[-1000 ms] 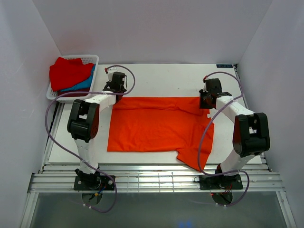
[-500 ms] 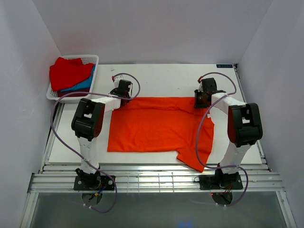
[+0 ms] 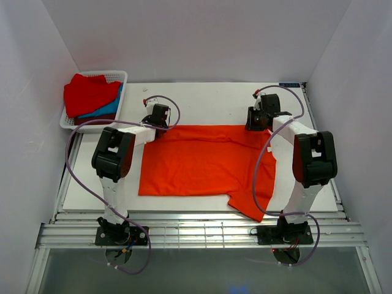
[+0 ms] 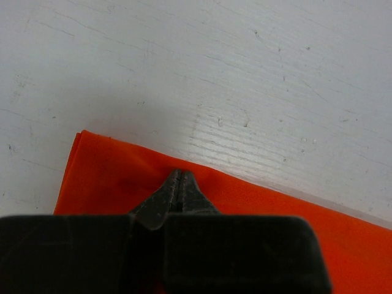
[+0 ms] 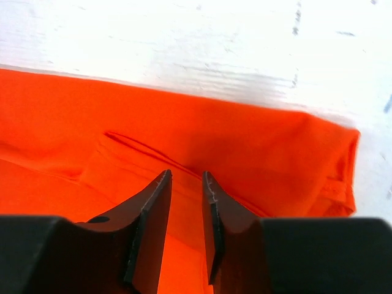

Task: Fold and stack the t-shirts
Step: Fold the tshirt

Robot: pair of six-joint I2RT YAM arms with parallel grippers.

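Observation:
The bright orange-red t-shirt (image 3: 202,159) lies spread flat on the white table, one sleeve hanging toward the front right (image 3: 251,205). My left gripper (image 3: 160,124) is at the shirt's far left corner; in the left wrist view it (image 4: 179,174) is shut, tips resting on the orange cloth (image 4: 104,177) just inside the far edge, with no cloth showing between the jaws. My right gripper (image 3: 253,126) is at the far right edge; in the right wrist view it (image 5: 185,174) is slightly open over the cloth (image 5: 257,141), beside a seam fold.
A white lattice basket (image 3: 118,76) stands at the far left, holding a red shirt (image 3: 89,92) on a blue one (image 3: 108,110). Bare white table (image 3: 208,101) lies beyond the shirt. Purple cables loop round both arms. White walls enclose the table.
Both grippers moved to the shirt's far edge: the left came nearer onto the far left corner, the right shifted left and farther. The shirt has not visibly moved.

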